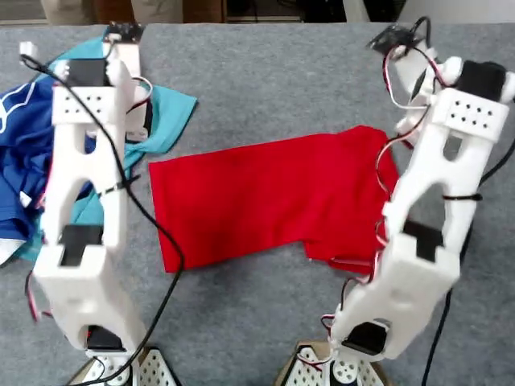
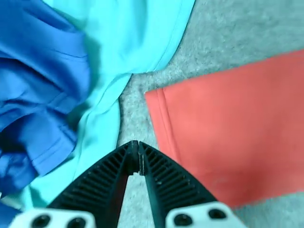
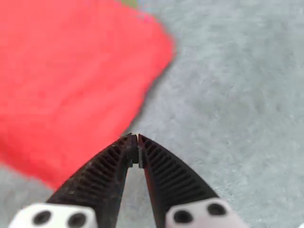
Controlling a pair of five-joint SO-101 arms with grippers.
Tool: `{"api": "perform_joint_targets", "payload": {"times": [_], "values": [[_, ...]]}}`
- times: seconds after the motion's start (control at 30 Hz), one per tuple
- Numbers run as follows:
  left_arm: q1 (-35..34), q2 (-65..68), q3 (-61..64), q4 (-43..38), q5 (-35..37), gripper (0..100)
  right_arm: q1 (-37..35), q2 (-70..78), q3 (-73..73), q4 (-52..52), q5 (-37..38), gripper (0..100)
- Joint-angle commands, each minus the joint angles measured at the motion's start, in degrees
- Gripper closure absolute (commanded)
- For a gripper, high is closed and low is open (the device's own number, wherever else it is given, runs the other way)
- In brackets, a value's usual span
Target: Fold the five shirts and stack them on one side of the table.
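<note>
Grey carpet-textured table point(image 1: 265, 72), two white arms reaching across it from the near edge. Red shirt point(image 1: 257, 201) lies flat mid-table as a long, slightly tilted rectangle. Its stitched hem end points toward the left arm point(image 1: 80, 161) and its sleeve end runs under the right arm point(image 1: 434, 185). Teal shirt point(image 1: 165, 112) is spread loosely in the far left part of the table, unfolded. Blue shirt point(image 1: 16, 153) is bunched up against it on the outer side and overlaps it, creases all over. A strip of bare table separates the teal shirt's edge from the red shirt's hem corner: near, not touching. Left gripper point(image 2: 137, 159): jaws pressed together, nothing between them. It hangs over the teal shirt's edge right by that bare strip, with the red hem corner just beside it. Can't tell from the wrist view whether the tips touch fabric. Right gripper point(image 3: 137, 151): jaws also pressed together, holding nothing. It sits over the red shirt's border where the fabric meets bare table, red on one side of the tips and grey on the other. Contact with the cloth can't be judged there either.
</note>
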Motion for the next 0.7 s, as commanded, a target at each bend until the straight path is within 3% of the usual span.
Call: {"api": "perform_joint_targets", "payload": {"times": [0.0,0.23,0.37,0.5,0.67], "values": [[0.18,-10.68,9.05,-1.58,-1.76,98,-0.13,-11.3,15.87,0.62,7.91,98.7],[0.09,-31.78,50.37,-20.92,-7.21,98,-0.57,-28.09,56.31,-18.99,10.81,98.7],[-0.53,-45.32,69.54,-27.43,-10.02,98,-0.75,-38.2,77.05,-28.31,12.84,98.7],[-0.44,-54.9,76.75,-25.05,-10.81,98,-0.75,-49.19,91.12,-32.88,15.56,95.4],[-0.44,-57.98,77.19,-21.8,-10.9,98,-0.84,-64.13,101.93,-33.14,21.36,75.4]]}}
